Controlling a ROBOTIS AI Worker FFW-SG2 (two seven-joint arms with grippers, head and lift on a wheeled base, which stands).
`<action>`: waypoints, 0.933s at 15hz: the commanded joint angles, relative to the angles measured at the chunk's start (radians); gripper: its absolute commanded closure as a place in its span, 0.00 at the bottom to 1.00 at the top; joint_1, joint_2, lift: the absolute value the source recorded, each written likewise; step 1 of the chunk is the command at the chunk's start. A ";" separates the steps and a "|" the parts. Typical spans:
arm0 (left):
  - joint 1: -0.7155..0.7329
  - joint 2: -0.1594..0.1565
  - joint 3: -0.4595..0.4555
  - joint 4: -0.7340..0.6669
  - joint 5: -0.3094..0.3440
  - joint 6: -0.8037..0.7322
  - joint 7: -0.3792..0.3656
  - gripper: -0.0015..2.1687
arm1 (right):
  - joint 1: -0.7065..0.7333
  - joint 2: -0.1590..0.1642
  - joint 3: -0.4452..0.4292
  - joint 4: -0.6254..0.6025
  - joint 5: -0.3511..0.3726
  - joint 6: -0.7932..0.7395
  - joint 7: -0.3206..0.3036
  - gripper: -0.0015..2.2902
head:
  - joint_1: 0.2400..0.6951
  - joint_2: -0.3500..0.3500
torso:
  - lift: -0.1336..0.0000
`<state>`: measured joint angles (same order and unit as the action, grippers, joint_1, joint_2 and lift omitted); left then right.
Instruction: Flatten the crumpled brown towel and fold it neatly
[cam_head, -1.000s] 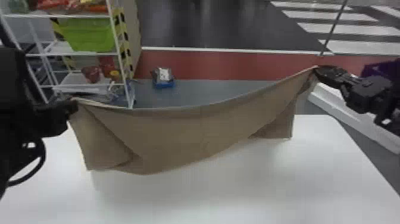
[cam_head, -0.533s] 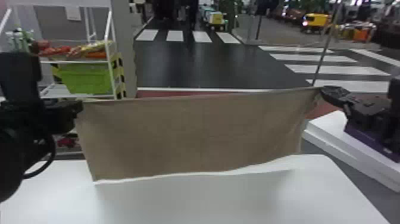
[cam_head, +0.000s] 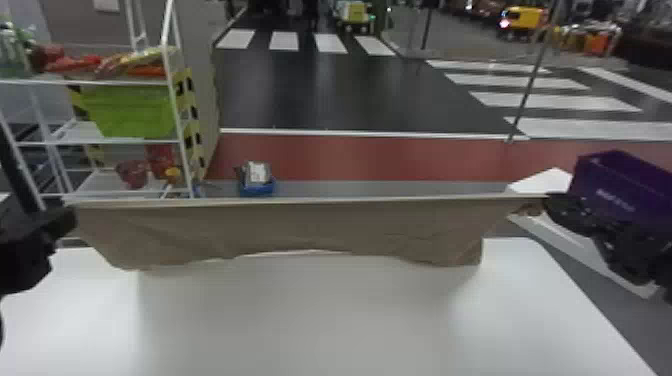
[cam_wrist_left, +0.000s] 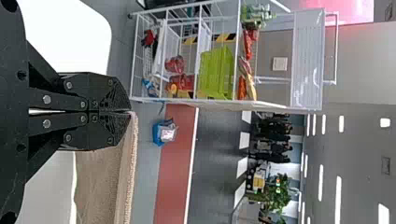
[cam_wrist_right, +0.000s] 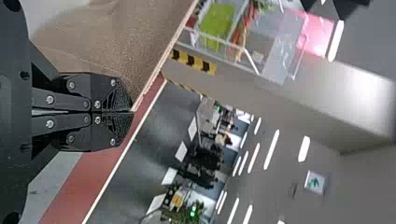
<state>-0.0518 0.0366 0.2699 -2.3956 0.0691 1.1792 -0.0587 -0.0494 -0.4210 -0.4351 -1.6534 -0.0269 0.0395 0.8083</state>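
Holding brown woven-cloth towel (cam_head: 300, 227) wide and hanging, by far side of smooth white table (cam_head: 310, 320). Left black two-fingered gripper (cam_wrist_left: 130, 111): closed on one upper corner. Right black two-fingered gripper (cam_wrist_right: 133, 111): closed on the other, only at the tips. Risk: losing a corner if pulled too taut, given so thin a pinch. Also possible: tucking the wavy lower hem under on lowering, or landing past the far edge. Room: white-framed rack (cam_wrist_left: 306, 60) with green plastic bin (cam_head: 132, 110); beyond, red floor strip (cam_head: 375, 157), dark roadway (cam_head: 360, 95), white crossing stripes (cam_head: 555, 101).
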 joint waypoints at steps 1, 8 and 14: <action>0.205 -0.007 0.057 -0.106 0.008 -0.097 -0.030 0.82 | 0.184 -0.009 -0.001 -0.045 0.015 -0.172 0.060 0.58 | 0.69 0.37 | 0.07; 0.613 -0.020 0.094 -0.077 0.011 -0.579 -0.124 0.82 | 0.416 -0.078 0.042 -0.065 0.079 -0.402 0.275 0.58 | 1.00 0.53 | 0.07; 0.650 -0.026 0.103 0.018 -0.170 -0.560 -0.148 0.82 | 0.488 -0.108 0.081 -0.095 0.148 -0.411 0.365 0.58 | 1.00 0.63 | 0.07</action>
<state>0.5967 0.0116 0.3717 -2.3959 -0.0293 0.6055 -0.2024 0.4309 -0.5259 -0.3579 -1.7481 0.1084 -0.3700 1.1686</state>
